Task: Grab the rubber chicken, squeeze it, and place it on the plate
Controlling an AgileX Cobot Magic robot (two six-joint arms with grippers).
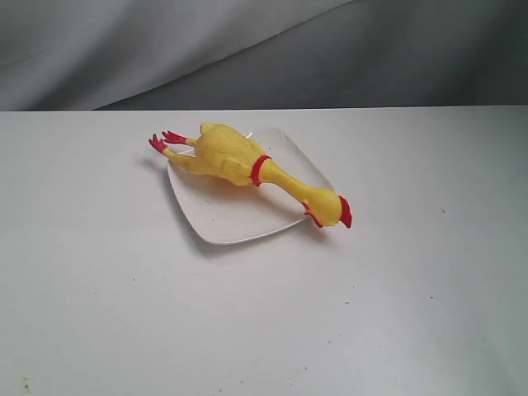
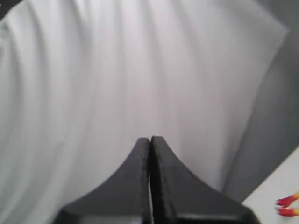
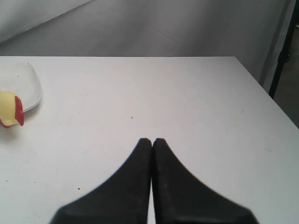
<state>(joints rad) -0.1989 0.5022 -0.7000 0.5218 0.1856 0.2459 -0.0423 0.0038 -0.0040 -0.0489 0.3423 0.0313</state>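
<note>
The yellow rubber chicken (image 1: pixel 239 161) lies slantwise across the white square plate (image 1: pixel 223 216). Its red feet hang past the plate's far-left corner and its head with red comb hangs past the right edge. Neither gripper shows in the exterior view. My left gripper (image 2: pixel 150 140) is shut and empty, pointing at the grey cloth; the chicken's red feet (image 2: pixel 286 206) peek in at the frame's corner. My right gripper (image 3: pixel 152 141) is shut and empty above bare table, well apart from the chicken's head (image 3: pixel 11 109) and the plate's corner (image 3: pixel 29 84).
A white table (image 1: pixel 264 313) carries the plate, with a wrinkled grey cloth backdrop (image 1: pixel 247 49) behind it. The table's edge (image 3: pixel 268 100) and a black stand leg (image 3: pixel 282 51) show in the right wrist view.
</note>
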